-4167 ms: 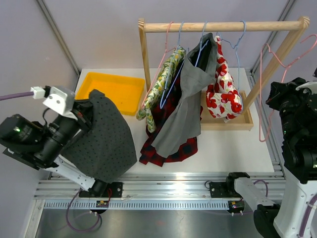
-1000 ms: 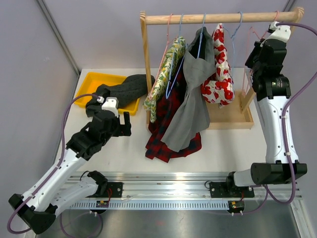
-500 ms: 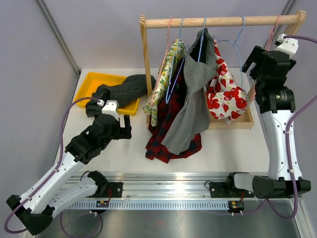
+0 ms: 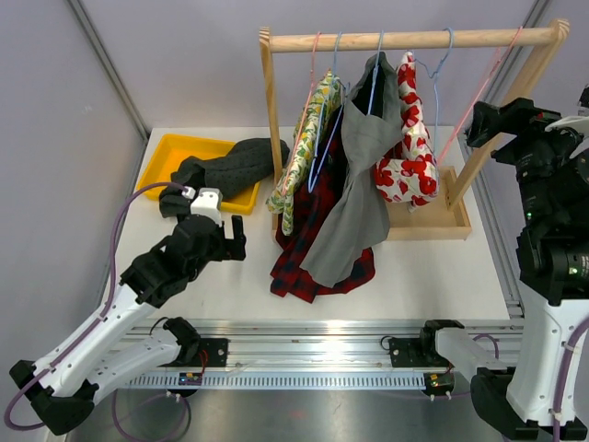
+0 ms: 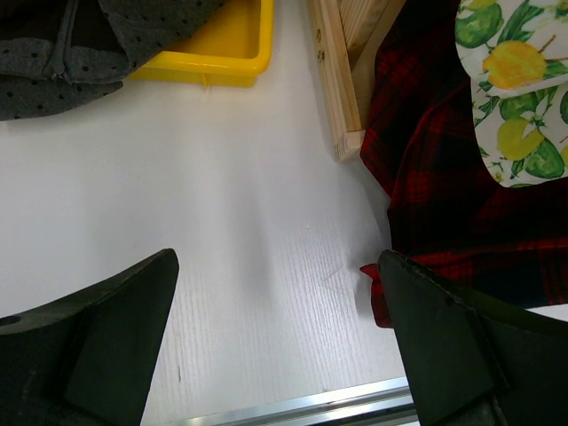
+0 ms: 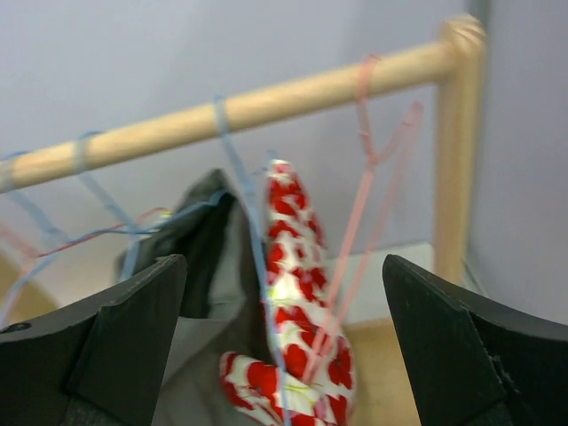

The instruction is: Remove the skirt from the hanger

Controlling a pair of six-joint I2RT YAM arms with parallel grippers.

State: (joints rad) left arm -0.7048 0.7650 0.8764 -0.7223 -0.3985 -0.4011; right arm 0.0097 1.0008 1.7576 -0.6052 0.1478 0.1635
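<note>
**White table, lilac walls: skirt in the tray, both arms free to pull away**

At the left of the white table [image 4: 230, 285], the dark grey dotted fabric skirt [image 4: 230, 166] lies bunched across the yellow plastic tray [image 4: 170, 152], on no hanger, with its right end spilling over the rim toward the rack. Your left gripper [image 4: 235, 238] hovers just in front of the tray, jaws spread wide and holding nothing. At the right end of the light wooden garment rack [image 4: 405, 39], a bare pink wire hanger [image 4: 473, 101] hangs from the rail. Your right gripper [image 6: 280, 293] faces it, jaws fully apart and empty. The job looks all but done, so aim for a clean retreat. Lift the left arm before swinging it, so no finger drags the skirt's overhanging edge. Draw the right arm straight back from the rail, clear of the wire.
</note>
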